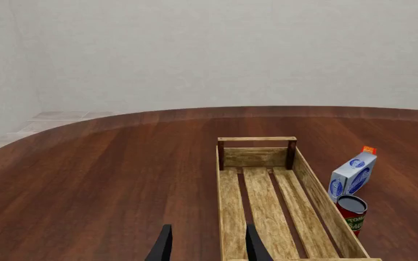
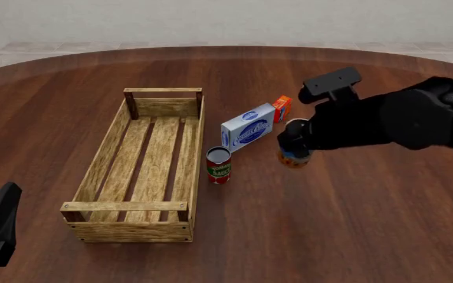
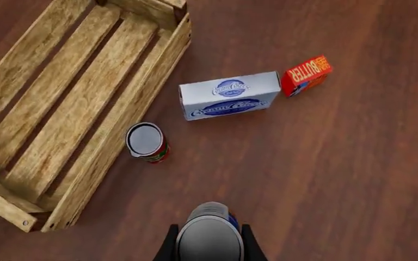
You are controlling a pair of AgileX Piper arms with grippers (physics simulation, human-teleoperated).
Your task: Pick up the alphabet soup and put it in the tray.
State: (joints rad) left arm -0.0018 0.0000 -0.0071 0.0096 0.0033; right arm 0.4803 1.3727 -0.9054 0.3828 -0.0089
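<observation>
The small silver-topped, blue-and-orange alphabet soup can (image 3: 210, 239) is held upright between the right gripper (image 3: 209, 246) fingers, apparently lifted above the dark wooden table (image 2: 353, 224). The long light-wood slatted tray (image 2: 141, 171) lies to its left, beyond a red can (image 2: 219, 164). The left gripper (image 1: 207, 244) stands open, idle.

Alphabet soup (image 2: 294, 158) label mostly behind the right tool (image 3: 209, 239); left tool (image 1: 207, 244) fingertips visible.
</observation>
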